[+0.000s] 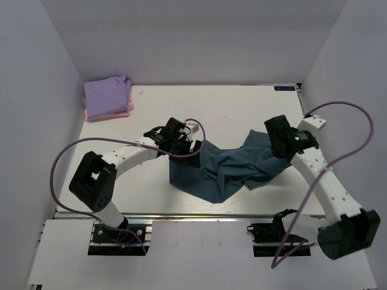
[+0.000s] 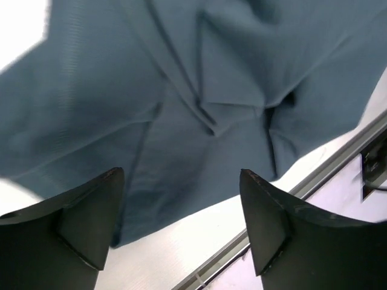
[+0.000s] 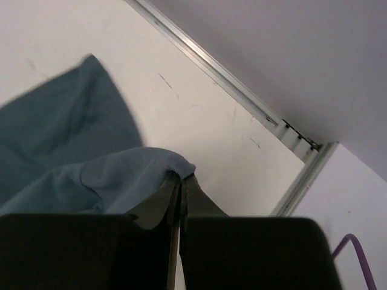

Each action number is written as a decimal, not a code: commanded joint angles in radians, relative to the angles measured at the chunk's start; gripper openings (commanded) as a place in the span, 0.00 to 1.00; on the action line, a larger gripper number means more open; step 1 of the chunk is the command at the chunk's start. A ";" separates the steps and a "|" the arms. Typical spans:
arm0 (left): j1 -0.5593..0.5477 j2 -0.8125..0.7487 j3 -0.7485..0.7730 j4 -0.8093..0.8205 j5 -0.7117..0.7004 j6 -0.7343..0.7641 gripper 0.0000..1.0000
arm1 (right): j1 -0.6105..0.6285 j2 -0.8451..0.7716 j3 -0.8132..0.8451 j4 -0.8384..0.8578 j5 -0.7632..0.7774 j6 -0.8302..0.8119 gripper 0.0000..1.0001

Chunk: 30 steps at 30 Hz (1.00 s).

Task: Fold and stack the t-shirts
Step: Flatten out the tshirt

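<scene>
The right hand [image 3: 181, 179] is clamped on the teal shirt [image 1: 219, 175], so the left hand [image 2: 180, 175], spread apart above it, should pinch the opposite edge and pull flat.

Made out no legible word, brand, number or sign in any view. Noticed only a small dark label [image 1: 285, 88] bearing pale marks, stuck on the far edge of the table [image 1: 230, 106], beyond the right gripper [image 1: 279, 148]. Could not read its tiny lettering.
</scene>
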 commanded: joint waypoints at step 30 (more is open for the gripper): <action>-0.190 0.306 0.226 0.056 -0.057 0.046 0.47 | -0.192 0.065 -0.176 0.310 -0.160 -0.172 0.00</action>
